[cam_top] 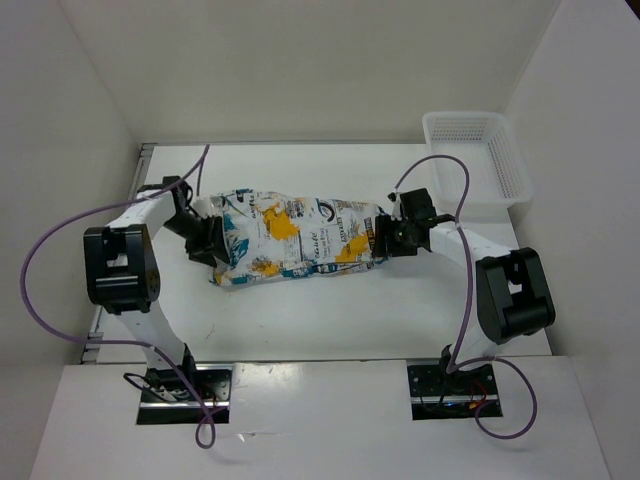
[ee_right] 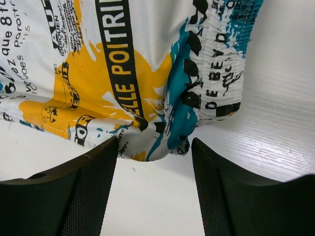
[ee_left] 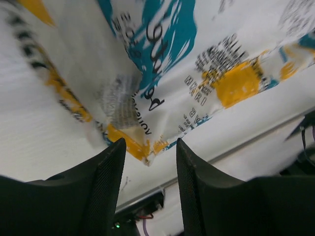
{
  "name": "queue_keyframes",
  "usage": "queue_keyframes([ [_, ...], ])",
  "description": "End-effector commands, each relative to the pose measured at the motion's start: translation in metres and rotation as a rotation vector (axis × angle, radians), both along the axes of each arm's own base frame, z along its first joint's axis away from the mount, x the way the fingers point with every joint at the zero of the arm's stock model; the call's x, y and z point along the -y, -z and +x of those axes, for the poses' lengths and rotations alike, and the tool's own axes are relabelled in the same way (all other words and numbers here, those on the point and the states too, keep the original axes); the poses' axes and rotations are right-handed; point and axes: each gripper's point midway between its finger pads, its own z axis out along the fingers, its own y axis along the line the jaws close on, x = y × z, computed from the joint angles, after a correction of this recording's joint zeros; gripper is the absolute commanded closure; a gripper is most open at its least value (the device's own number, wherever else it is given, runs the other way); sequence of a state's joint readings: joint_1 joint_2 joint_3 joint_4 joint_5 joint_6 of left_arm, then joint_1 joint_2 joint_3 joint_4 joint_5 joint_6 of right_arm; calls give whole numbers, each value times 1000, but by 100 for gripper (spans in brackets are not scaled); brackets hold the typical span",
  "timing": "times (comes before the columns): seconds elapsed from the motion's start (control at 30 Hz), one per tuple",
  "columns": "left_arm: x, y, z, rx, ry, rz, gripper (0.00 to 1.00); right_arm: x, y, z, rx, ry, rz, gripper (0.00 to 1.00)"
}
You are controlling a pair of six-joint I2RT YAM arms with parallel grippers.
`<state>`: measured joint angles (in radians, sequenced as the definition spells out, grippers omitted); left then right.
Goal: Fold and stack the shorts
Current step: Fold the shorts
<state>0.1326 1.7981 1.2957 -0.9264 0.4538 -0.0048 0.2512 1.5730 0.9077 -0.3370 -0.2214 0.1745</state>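
The shorts [cam_top: 295,237], white cloth with yellow-orange and teal patches and dark lettering, lie folded lengthwise across the middle of the table. My left gripper [cam_top: 213,246] is at their left end, open, with a yellow cloth corner [ee_left: 140,147] just beyond its fingertips [ee_left: 110,167]. My right gripper [cam_top: 383,240] is at their right end, open, with the elastic waistband corner [ee_right: 216,73] and a teal fold [ee_right: 179,128] just beyond its fingertips [ee_right: 204,162]. Neither gripper holds cloth.
A white plastic mesh basket [cam_top: 478,158] stands at the back right corner of the table. White walls enclose the table on the left, back and right. A metal rail runs along the table's left edge [cam_top: 140,180].
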Motion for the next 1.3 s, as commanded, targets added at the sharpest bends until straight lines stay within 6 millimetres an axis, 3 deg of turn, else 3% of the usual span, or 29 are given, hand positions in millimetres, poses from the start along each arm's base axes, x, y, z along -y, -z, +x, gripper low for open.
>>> queue_keyframes([
  [0.0, 24, 16, -43, -185, 32, -95, 47, -3, -4, 3, 26, 2, 5, 33],
  [0.13, 37, 15, -46, -199, 50, -142, 46, -3, -2, 4, 26, 2, 5, 33],
  [0.3, 41, 36, -52, -240, 81, -114, 48, -3, 4, 1, 2, 17, 9, 32],
  [0.37, 42, 38, -50, -245, 92, -104, 62, -3, 3, 3, 11, 17, 12, 30],
  [0.4, 43, 41, -51, -257, 92, -105, 84, -5, 6, 1, -5, 20, 20, 28],
  [0.43, 42, 39, -47, -244, 92, -103, 92, -5, 6, 1, -5, 20, 20, 28],
  [0.5, 39, 29, -33, -187, 84, -99, 100, -6, 10, -1, -19, 22, 30, 27],
  [0.6, 35, -3, -16, -101, 87, -73, 100, -8, 10, -2, -21, 17, 37, 27],
  [0.63, 33, -25, 0, -17, 90, -56, 100, -8, 12, -1, -21, 17, 37, 27],
  [0.73, 27, -57, 11, 70, 88, -12, 100, -11, 12, -2, -21, 8, 37, 27],
  [0.83, 10, -47, -1, 45, 77, 94, 100, -16, 13, 1, -13, 5, 44, 27],
  [0.97, -11, 10, -49, -93, 76, 225, 100, -21, 18, 2, -13, -6, 44, 27],
  [1.03, -19, 26, -62, -126, 78, 270, 99, -21, 18, 2, -13, -6, 44, 27],
  [1.13, -18, 41, -74, -172, 85, 266, 98, -27, 21, 0, -21, -15, 48, 27],
  [1.27, -20, 53, -72, -172, 75, 265, 95, -38, 21, -1, -14, -36, 63, 27],
])
